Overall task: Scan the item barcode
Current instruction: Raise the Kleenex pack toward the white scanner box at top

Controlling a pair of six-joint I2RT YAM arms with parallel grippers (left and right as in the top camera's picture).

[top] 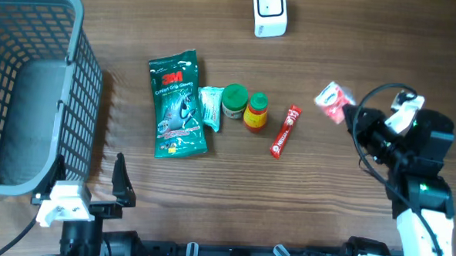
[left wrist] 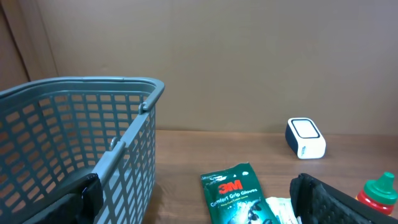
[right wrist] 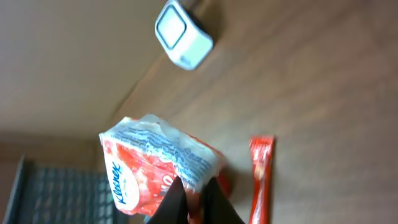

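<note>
shop-checkout mock-up: grey basket [top: 87,99], white scanner [top: 270,12], packaged goods [top: 179,103], wooden table [top: 349,187]

Table [top: 355,41]: brown wood-grain top, matte, grain running left to right, filling the whole overhead view. Wall [left wrist: 249,56]: plain beige, unmarked, rising directly from the table's far edge. Panel [left wrist: 15,43]: darker brown vertical strip at the far left of the wall. Light: soft and even, with faint shadows on the wood.
</note>
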